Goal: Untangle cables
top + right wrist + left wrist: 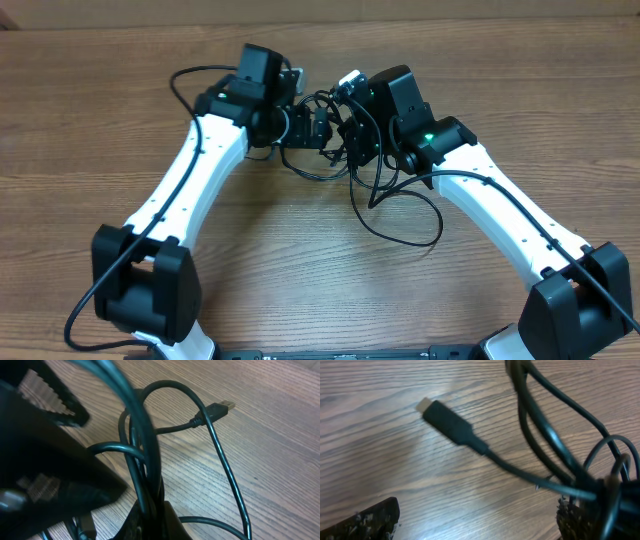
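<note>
The cables hang in a knotted bunch over the far middle of the wooden table, right where the two arms meet. From that bunch, slack loops trail back toward the robot's base and hang above the wood, the widest curving round beside the right arm.

The left gripper stands with its jaws spread as wide as they go, and nothing is held between them. Its fingers sit at either lower corner of the left wrist view, and several strands of the bunch cross in front of the one on the right of the picture. One cord runs out from there above the bare wood and ends in a black plug hanging in the air, apart from both fingers.

The right gripper is fully closed. In its wrist view the strands come down together into the dark closed tips, so it seems to be pinching the bunch, though the blur there makes the contact hard to confirm. Beyond it one cord arches up and over to a silver-tipped plug hanging above the wood
</note>
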Robot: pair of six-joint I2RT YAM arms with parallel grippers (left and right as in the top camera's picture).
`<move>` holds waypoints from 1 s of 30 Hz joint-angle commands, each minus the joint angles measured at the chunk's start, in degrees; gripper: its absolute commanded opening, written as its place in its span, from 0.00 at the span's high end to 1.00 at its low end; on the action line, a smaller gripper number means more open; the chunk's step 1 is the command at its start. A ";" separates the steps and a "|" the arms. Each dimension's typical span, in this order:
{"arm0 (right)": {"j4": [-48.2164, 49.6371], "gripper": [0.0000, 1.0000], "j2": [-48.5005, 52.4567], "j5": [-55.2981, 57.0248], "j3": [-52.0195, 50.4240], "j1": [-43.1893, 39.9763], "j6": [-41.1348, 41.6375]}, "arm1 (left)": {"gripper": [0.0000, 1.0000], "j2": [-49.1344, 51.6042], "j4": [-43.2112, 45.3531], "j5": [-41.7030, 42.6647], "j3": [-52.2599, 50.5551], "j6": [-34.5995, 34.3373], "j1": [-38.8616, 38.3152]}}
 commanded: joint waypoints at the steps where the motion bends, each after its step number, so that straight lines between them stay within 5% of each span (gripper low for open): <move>1: 0.50 0.96 -2.14 -1.84 0.63 -0.04 0.24 | 0.01 1.31 1.81 -0.28 -0.11 -0.63 -2.08; 7: -0.92 0.96 -2.43 -1.90 0.63 -0.04 0.28 | 0.09 1.31 -0.63 -14.47 -0.11 -5.31 -2.47; 9: -1.55 0.96 -3.06 -2.86 0.63 -0.04 0.26 | 0.56 1.31 -3.17 -21.53 -0.11 -6.21 -2.47; 10: -1.75 0.96 -3.45 -3.72 0.63 -0.04 0.26 | 0.95 1.31 -4.20 -24.37 -0.11 -6.73 -2.32; 30: -5.03 0.96 -22.97 -4.37 0.61 -2.51 4.42 | 0.96 1.44 -12.94 -33.68 -0.22 -5.51 3.34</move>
